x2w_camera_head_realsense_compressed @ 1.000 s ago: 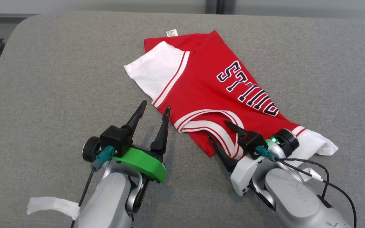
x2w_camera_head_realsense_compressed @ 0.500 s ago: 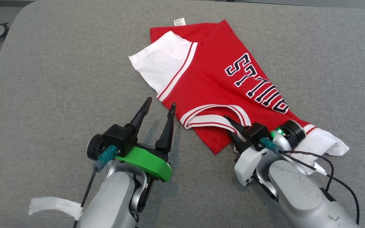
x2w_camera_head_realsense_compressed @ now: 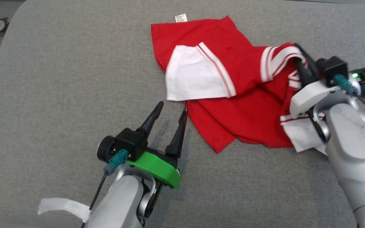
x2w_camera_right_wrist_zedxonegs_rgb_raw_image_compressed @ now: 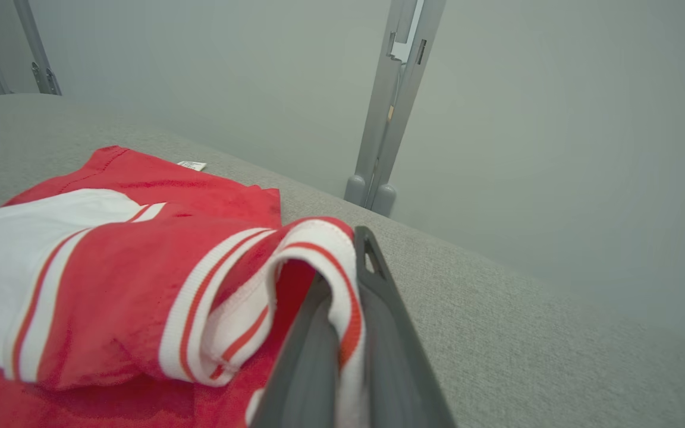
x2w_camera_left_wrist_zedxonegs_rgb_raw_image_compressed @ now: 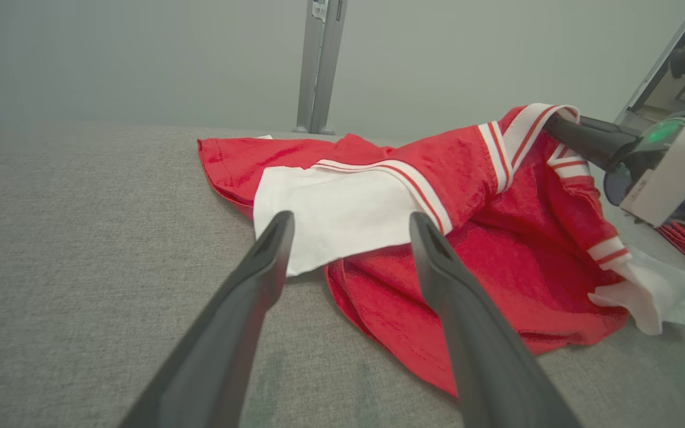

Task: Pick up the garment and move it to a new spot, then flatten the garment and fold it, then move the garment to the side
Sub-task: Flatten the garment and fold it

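One garment (x2w_camera_head_realsense_compressed: 227, 63) on grey cushion (x2w_camera_head_realsense_compressed: 59, 95), collar (x2w_camera_head_realsense_compressed: 280, 57) clamped in right pincer (x2w_camera_head_realsense_compressed: 297, 50).

the right gripper (x2w_camera_right_wrist_zedxonegs_rgb_raw_image_compressed: 342, 267) is pinched onto the striped collar (x2w_camera_right_wrist_zedxonegs_rgb_raw_image_compressed: 313, 238) of the jersey (x2w_camera_head_realsense_compressed: 233, 107), and the band drapes over one finger and hides its tip. in the head view the right arm (x2w_camera_head_realsense_compressed: 353, 152) is blurred, cut off by the right and bottom edges, and covers part of a white sleeve (x2w_camera_head_realsense_compressed: 299, 136). the print on the small white label (x2w_camera_head_realsense_compressed: 180, 17) is too small to read.
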### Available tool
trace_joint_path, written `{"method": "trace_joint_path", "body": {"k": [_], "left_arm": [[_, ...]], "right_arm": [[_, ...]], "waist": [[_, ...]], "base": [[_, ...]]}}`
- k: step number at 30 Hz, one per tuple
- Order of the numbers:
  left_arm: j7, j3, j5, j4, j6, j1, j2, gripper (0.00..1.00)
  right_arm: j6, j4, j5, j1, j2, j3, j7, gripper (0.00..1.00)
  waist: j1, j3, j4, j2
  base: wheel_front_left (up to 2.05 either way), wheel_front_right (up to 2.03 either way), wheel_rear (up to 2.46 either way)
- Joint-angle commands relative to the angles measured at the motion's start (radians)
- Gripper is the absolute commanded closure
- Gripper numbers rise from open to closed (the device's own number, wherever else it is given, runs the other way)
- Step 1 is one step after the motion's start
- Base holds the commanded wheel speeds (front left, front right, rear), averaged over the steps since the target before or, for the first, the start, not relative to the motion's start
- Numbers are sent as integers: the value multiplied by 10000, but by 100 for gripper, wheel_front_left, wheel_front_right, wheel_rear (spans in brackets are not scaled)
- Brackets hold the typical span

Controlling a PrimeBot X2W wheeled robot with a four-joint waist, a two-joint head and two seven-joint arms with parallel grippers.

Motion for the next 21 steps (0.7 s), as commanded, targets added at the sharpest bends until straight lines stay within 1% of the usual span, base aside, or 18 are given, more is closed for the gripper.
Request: {"method": "trace_joint_path", "body": {"k": [1, 5, 7, 8, 9, 10, 12, 14, 16, 21], "left_arm": [[-24, -194, -39, -52, -31, -38, 16, 0], [-15, -911, -87, -16, -125, -226, 16, 0], [-15, -1265, -154, 75, -147, -294, 20, 0], [-15, -1435, -176, 143, -165, -329, 22, 0], [-15, -1565, -202, 189, -170, -357, 20, 0], [-15, -1704, -244, 271, -177, -368, 20, 0], [-17, -1867, -370, 415, -120, -373, 19, 0], [-15, -1946, -490, 594, -53, -370, 20, 0], [-13, -2019, -596, 909, -32, -351, 20, 0], [-15, -2134, -903, 1625, -54, -255, 23, 0]], "right_arm": [[-15, 342, -156, -372, -246, -465, 126, 100], [-15, 1380, -633, -1242, -994, -1939, 474, 100], [-15, 1841, -994, -1571, -1236, -2764, 658, 100], [-15, 2057, -1197, -1662, -1310, -3190, 766, 74], [-15, 2253, -1382, -1738, -1359, -3605, 915, 31], [-15, 2448, -1580, -1809, -1376, -4014, 1071, 0], [-15, 2627, -1925, -1913, -1225, -4406, 1116, 0], [-15, 2758, -2176, -1864, -1025, -4443, 924, 0], [-15, 2837, -2154, -1729, -808, -4485, 648, 0], [-15, 2854, -1789, -1197, -285, -4035, 134, 0]], "waist": [[0, 126, 155, 0], [0, 355, 446, 0], [0, 454, 579, 0], [0, 477, 627, 0], [0, 498, 661, 0], [0, 505, 679, 0], [0, 485, 661, 0], [0, 445, 535, 0], [0, 368, 342, 0], [0, 66, -311, 0]], "base": [[0, 0, 0], [0, 0, 0], [0, 0, 0], [0, 0, 0], [0, 0, 0], [0, 0, 0], [0, 0, 0], [0, 0, 0], [0, 0, 0], [0, 0, 0]]}}
